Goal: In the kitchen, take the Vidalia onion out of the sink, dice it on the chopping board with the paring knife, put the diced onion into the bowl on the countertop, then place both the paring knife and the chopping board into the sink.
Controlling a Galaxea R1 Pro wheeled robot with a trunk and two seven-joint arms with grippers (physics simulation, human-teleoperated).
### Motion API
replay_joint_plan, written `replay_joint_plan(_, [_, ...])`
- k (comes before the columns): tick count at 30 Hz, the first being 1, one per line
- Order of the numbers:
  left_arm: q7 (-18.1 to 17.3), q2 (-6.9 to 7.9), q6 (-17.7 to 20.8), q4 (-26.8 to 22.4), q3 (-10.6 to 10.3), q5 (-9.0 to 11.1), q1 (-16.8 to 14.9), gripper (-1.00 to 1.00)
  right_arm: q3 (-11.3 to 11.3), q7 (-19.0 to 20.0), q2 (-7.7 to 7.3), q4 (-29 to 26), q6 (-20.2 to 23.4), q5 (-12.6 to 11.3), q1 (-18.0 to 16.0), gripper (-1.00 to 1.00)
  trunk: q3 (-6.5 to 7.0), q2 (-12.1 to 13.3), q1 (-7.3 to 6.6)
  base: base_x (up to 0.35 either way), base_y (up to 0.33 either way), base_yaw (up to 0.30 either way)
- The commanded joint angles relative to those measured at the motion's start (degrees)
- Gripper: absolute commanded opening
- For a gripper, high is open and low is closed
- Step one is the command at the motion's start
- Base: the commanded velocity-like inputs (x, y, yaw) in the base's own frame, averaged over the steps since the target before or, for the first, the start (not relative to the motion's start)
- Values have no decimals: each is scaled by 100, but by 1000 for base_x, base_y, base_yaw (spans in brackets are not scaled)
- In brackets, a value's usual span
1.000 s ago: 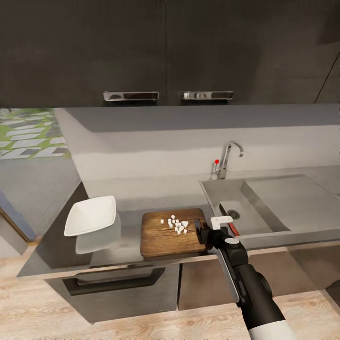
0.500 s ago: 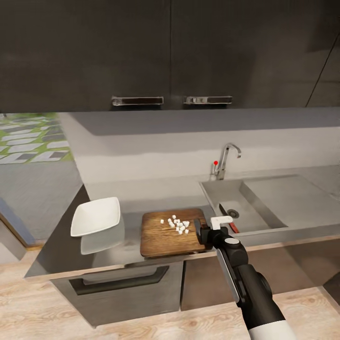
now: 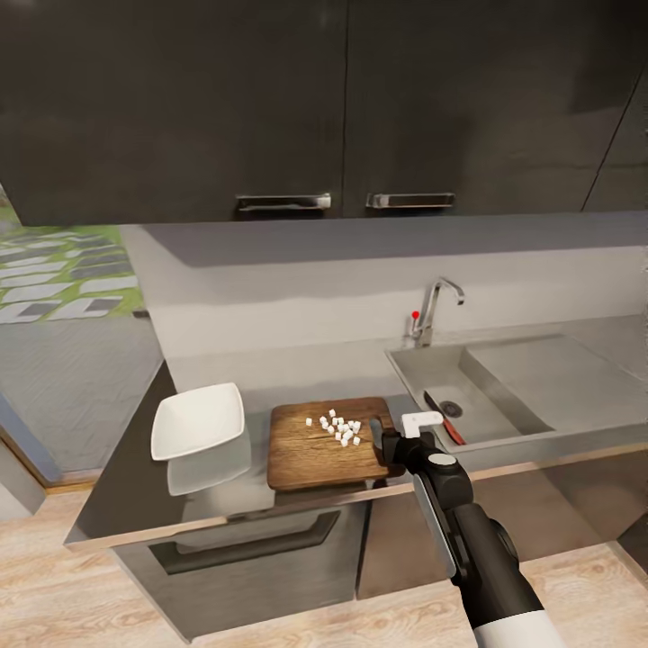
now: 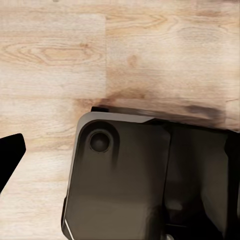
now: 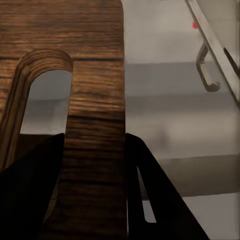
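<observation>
Chopping board (image 3: pixel 326 443): held flat above the countertop (image 3: pixel 270 373) beside the sink (image 3: pixel 504 396), its handle-hole end pinched between the closed fingers of the right gripper (image 3: pixel 387 445). Diced onion (image 3: pixel 338 427) is carried on the board; the paring knife (image 3: pixel 444 418) is lodged in the sink basin, and the bowl (image 3: pixel 198 419) is set apart at the counter's far end.

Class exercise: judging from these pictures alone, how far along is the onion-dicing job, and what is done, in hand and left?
Done: the diced onion lies in cubes on the chopping board, and the paring knife already lies in the sink. In hand: the right gripper clamps the board's handle end, its fingers either side of the wood. Left: the bowl holds no onion, and the board must go into the sink.
</observation>
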Motion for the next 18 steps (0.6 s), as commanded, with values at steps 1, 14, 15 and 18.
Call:
replay_joint_plan(1, [-10, -4, -5, -8, 8, 56, 2, 100, 9, -11, 0, -5, 34, 27, -5, -100, 1, -8, 3, 0, 5, -76])
replay_joint_plan(14, [-10, -4, -5, 1, 8, 56, 2, 100, 14, -11, 2, -5, 35, 22, -5, -100, 121, -8, 3, 0, 185, -76])
replay_joint_plan(15, [-10, -3, -5, 1, 8, 56, 2, 100, 14, -11, 2, -5, 38, 22, -5, -100, 130, -8, 3, 0, 287, -76])
replay_joint_plan(18, [-10, -5, -5, 1, 8, 56, 2, 100, 12, -11, 1, -5, 37, 20, -5, -100, 156, -8, 3, 0, 266, -75])
